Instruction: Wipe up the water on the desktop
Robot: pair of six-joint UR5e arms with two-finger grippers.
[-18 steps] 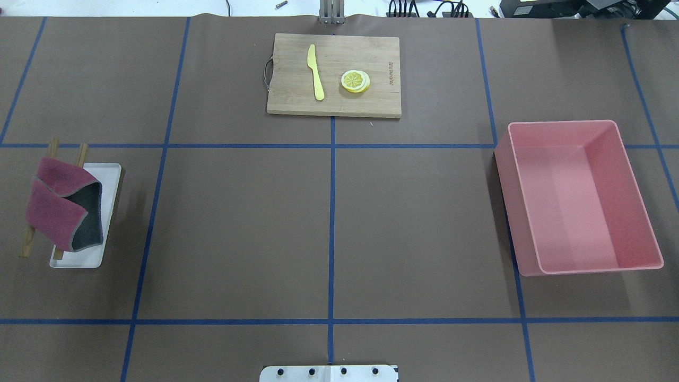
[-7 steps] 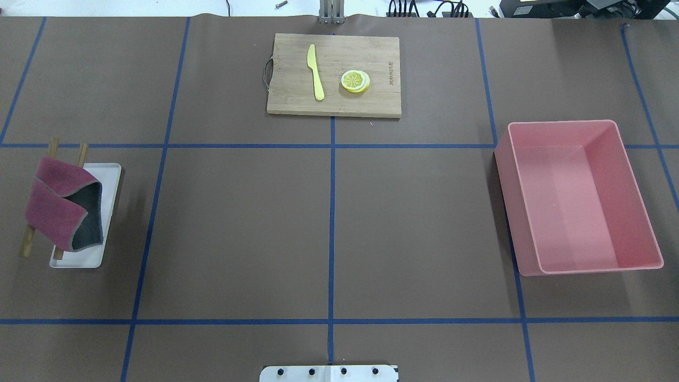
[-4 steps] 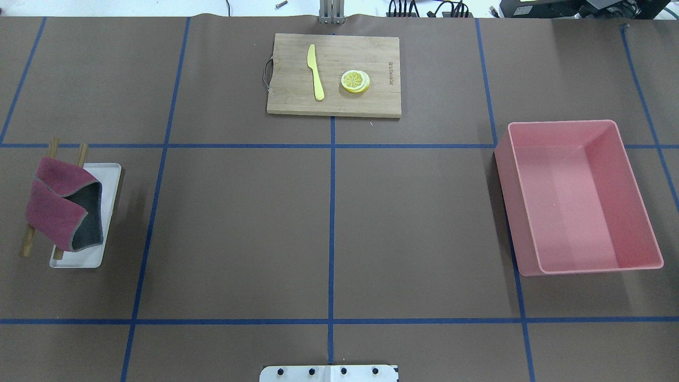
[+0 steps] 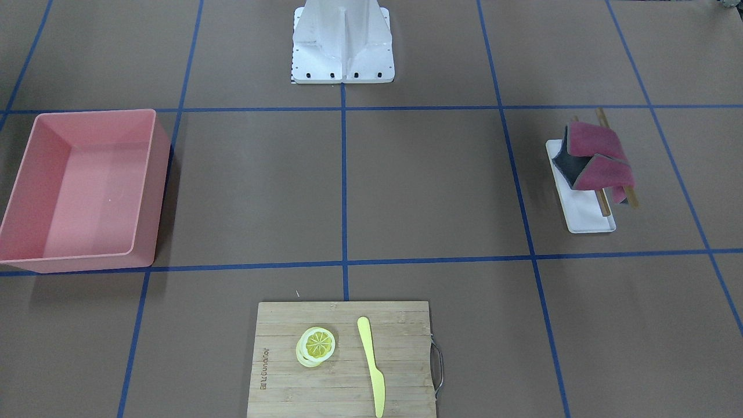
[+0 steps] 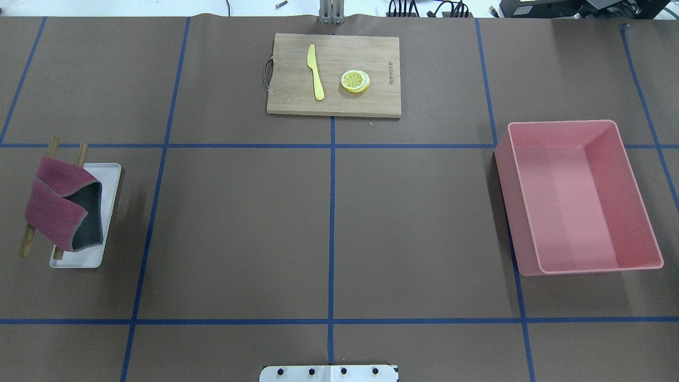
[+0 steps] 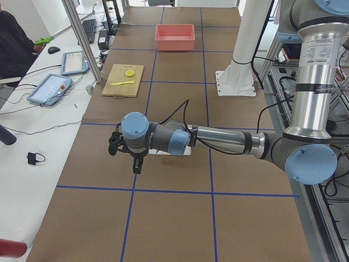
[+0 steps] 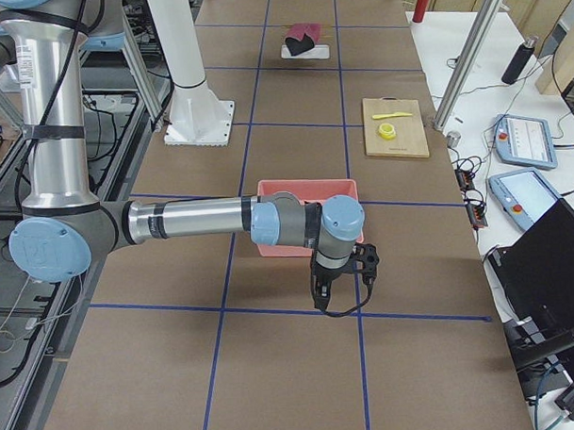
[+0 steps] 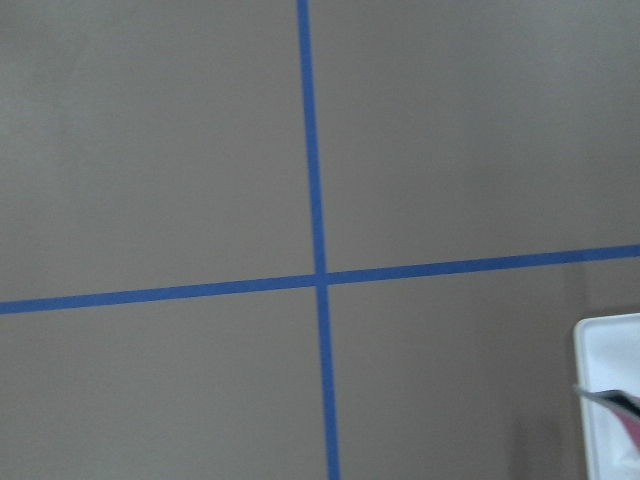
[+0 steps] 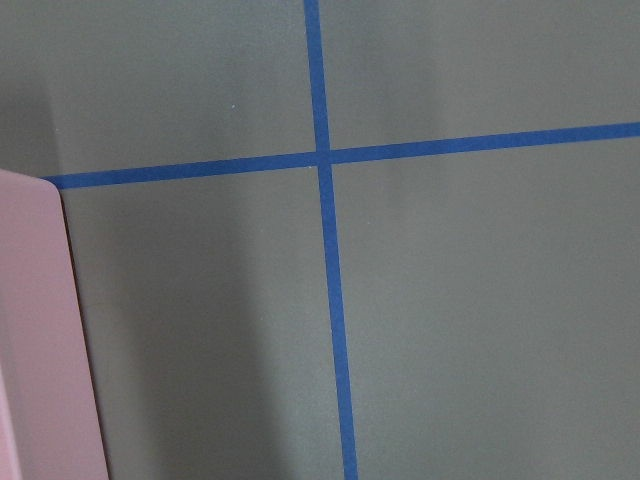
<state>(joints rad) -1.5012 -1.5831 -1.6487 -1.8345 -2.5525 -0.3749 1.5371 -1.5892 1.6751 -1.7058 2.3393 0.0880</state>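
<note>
The desktop [image 5: 238, 228] is brown paper crossed by blue tape lines; I see no water on it in any view. A red and grey cloth [image 5: 58, 212] hangs folded over a wooden rack above a white tray [image 5: 106, 175] at the table's left. My left gripper [image 6: 136, 164] hangs past that tray, outside the overhead view, pointing down at the desktop. My right gripper [image 7: 320, 294] hangs past the pink bin [image 7: 305, 191], also pointing down. Both grippers show only in the side views, and both are open.
A pink bin [image 5: 578, 196] stands at the right. A bamboo cutting board [image 5: 334, 74] at the far middle holds a yellow knife [image 5: 315, 71] and lemon slices [image 5: 355, 81]. The robot's base plate [image 5: 329, 373] is at the near edge. The left wrist view catches the tray's corner [image 8: 610, 380].
</note>
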